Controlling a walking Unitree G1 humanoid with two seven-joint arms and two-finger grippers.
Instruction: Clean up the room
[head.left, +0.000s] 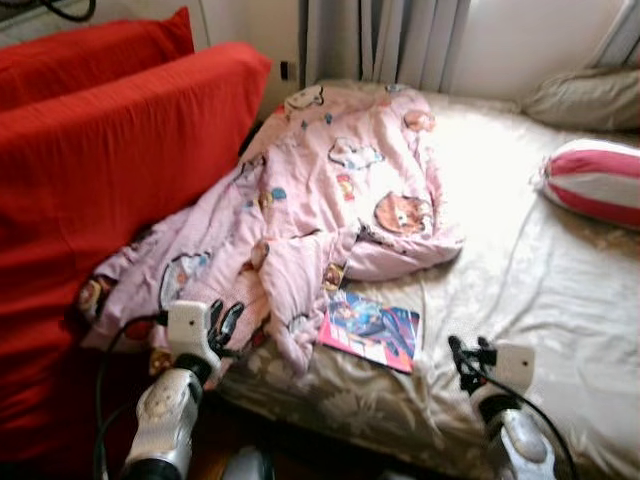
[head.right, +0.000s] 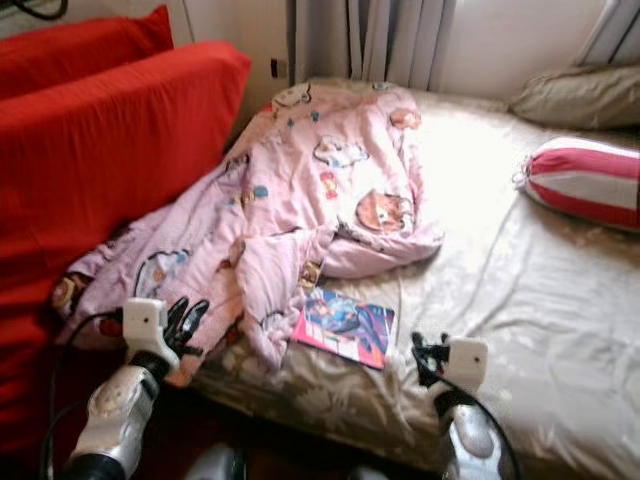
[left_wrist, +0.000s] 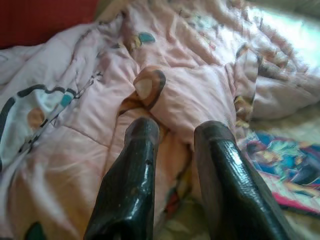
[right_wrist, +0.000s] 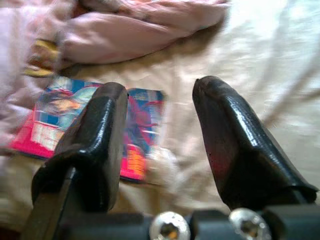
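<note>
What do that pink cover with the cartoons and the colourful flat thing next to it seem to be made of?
The pink cover looks like soft, matte quilted fabric, probably cotton: it crumples into puffy folds. The flat thing seems a glossy printed paper magazine or comic: thin, straight-edged, brightly coloured. The bed sheet beneath has a satiny sheen.

Grey curtains (head.left: 385, 40) behind bed; wall outlet (head.left: 284, 70) beside them.

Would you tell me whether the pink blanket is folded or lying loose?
Loose: the pink blanket sprawls rumpled across the bed, one edge overlapping the magazine.
</note>
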